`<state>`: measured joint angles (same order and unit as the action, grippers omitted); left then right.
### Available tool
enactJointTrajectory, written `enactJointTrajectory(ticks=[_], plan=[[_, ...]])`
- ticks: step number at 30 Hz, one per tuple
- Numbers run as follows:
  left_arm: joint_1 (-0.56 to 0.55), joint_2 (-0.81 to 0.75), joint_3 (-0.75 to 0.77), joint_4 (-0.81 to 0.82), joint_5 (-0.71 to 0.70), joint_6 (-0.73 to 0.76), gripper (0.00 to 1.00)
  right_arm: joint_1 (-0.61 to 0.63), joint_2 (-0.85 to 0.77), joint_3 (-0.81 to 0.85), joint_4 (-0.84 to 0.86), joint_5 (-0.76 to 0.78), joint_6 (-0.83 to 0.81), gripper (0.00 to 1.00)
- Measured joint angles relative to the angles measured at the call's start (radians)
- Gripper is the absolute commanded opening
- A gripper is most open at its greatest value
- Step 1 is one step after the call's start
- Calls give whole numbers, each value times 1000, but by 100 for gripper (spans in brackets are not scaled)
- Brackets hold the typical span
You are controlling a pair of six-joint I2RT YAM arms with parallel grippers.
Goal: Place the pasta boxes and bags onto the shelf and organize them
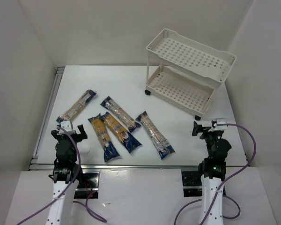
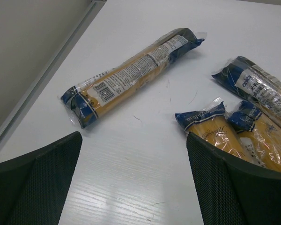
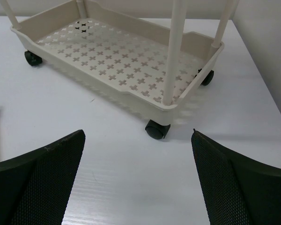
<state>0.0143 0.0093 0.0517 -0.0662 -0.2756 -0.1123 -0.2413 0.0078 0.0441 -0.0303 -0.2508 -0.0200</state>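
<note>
Left fingers (image 2: 33, 187): packets (image 2: 131, 75); right fingers (image 3: 37, 183): shelf (image 3: 51, 18)

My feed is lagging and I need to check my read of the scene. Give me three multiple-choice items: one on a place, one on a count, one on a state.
1. Where on the table does the shelf stand?
A. far right corner
B. near left corner
C. between the arm bases

2. How many spaghetti packets lie on the table?
A. three
B. five
C. seven

3. What state are the left gripper and right gripper in?
A. both open and empty
B. left shut on a packet
C. right shut on a shelf post

Answers:
1 A: the top view shows it at the back right.
2 B: five lie loose, left of centre.
3 A: each wrist view shows the fingers wide apart with nothing between them.
</note>
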Motion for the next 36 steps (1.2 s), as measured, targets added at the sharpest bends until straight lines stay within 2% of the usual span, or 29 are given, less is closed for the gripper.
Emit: enactJointTrajectory(ticks=[6, 11, 14, 17, 19, 22, 24, 27, 30, 33, 36], plan=[[0, 0, 0, 0, 46, 4, 99, 0, 0, 0, 0, 0, 0, 99], [0, 0, 0, 36, 119, 94, 99, 0, 0, 0, 10, -23, -23, 99], [0, 0, 3, 53, 142, 133, 99, 0, 0, 24, 13, -91, -100, 99], [0, 0, 22, 43, 145, 146, 99, 0, 2, 145, -89, -220, -376, 99], [0, 0, 50, 40, 190, 270, 99, 0, 1, 256, -172, -278, -571, 99], [-2, -1, 66, 74, 227, 557, 99, 0, 4, 388, -216, -301, -738, 99], [-2, -1, 75, 60, 226, 716, 99, 0, 39, 501, -306, -329, -849, 99], [-2, 5, 167, -82, 248, 851, 99, 1, 211, 719, -488, -354, -980, 99], [-2, 85, 303, -134, 248, 895, 99, 1, 509, 952, -624, -337, -1048, 99], [-3, 316, 441, -142, 188, 861, 99, 1, 756, 1073, -733, -307, -1080, 99], [-3, 597, 618, -220, 170, 767, 99, 1, 902, 1115, -856, -289, -1109, 99]])
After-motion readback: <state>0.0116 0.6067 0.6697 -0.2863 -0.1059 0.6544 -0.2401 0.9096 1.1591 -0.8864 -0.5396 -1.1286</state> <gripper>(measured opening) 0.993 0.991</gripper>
